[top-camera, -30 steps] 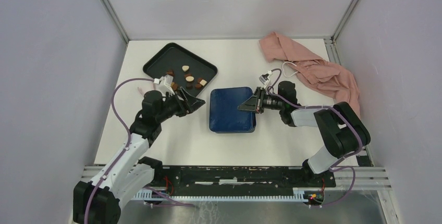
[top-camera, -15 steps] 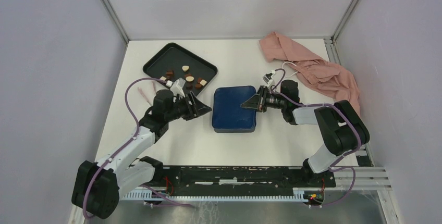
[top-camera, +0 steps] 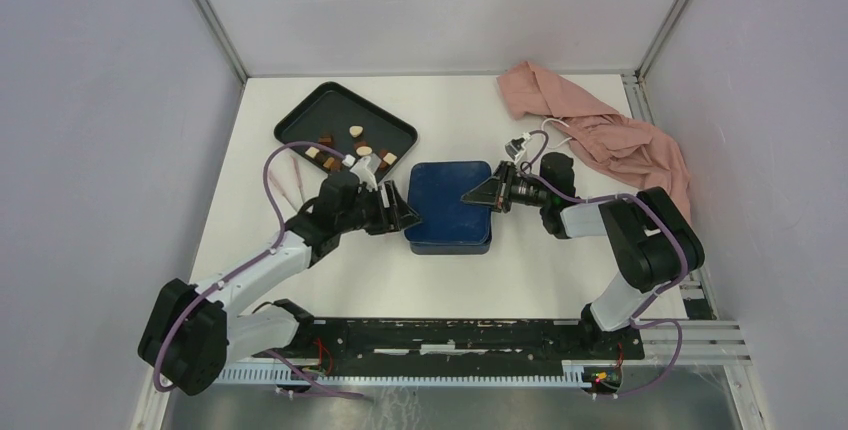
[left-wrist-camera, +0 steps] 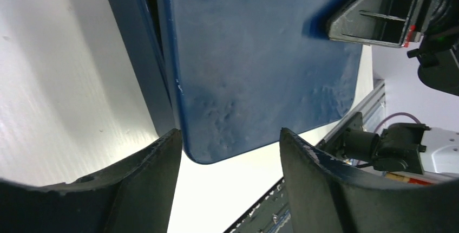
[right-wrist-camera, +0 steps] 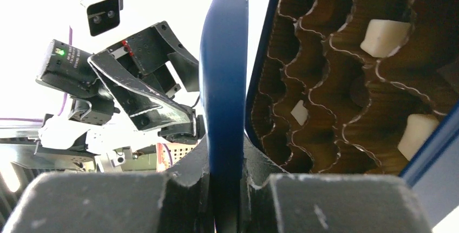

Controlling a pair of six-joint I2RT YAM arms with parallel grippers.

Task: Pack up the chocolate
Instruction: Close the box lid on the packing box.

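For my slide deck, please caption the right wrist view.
Right gripper pinches the edge of the dark blue box lid, baring brown fluted compartments with three cream-white chocolate pieces visible.

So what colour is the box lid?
Dark blue. The lid shows best from the left wrist camera.

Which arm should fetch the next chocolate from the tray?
Left, probably: the left gripper is open and nearest the black tray of chocolate, while the right gripper is shut on the blue box lid.
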